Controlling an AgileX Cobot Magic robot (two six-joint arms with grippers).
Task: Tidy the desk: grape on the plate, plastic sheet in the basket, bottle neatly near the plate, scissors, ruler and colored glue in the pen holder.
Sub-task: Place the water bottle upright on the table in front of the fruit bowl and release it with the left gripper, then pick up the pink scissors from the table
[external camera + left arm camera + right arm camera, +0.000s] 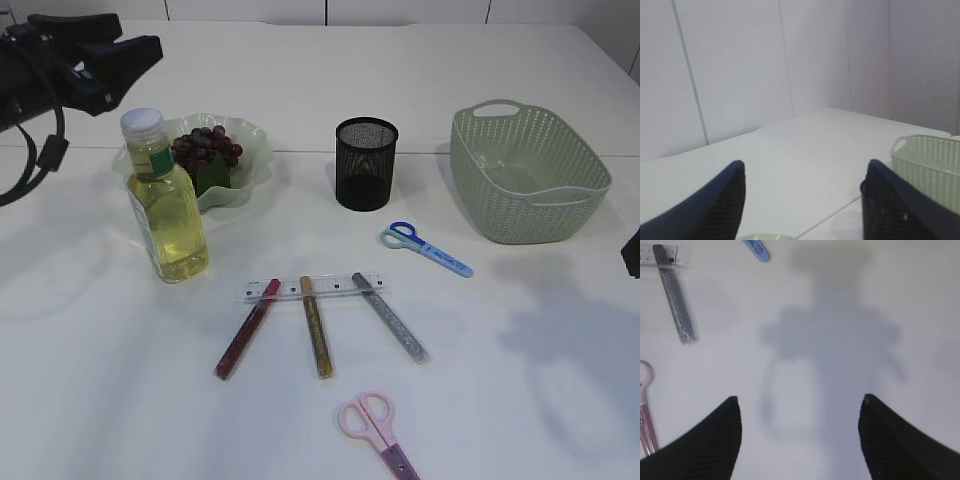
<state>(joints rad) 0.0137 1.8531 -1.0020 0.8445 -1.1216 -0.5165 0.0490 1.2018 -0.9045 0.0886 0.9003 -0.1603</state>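
Grapes (206, 148) sit on the plate (255, 165); ruler (312, 288), three glue sticks (317, 326), perhaps overlapping it, lie flat.

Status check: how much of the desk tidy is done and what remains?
Done: grapes sit on the plate, bottle stands beside it. Plastic sheet isn't clearly visible in the basket. In hand: nothing; left gripper and right gripper are open and empty. Left: blue scissors, pink scissors, ruler and three glue sticks remain outside the pen holder.

- Three glue sticks: red (247, 329), gold (316, 326), silver (390, 317)
- Two scissors: blue (426, 248), pink (377, 432)
- One ruler (310, 289)
- One bottle (165, 200)
- One plate (240, 170)
- One grape bunch (207, 147)
- One pen holder (366, 164)
- One basket (527, 172)
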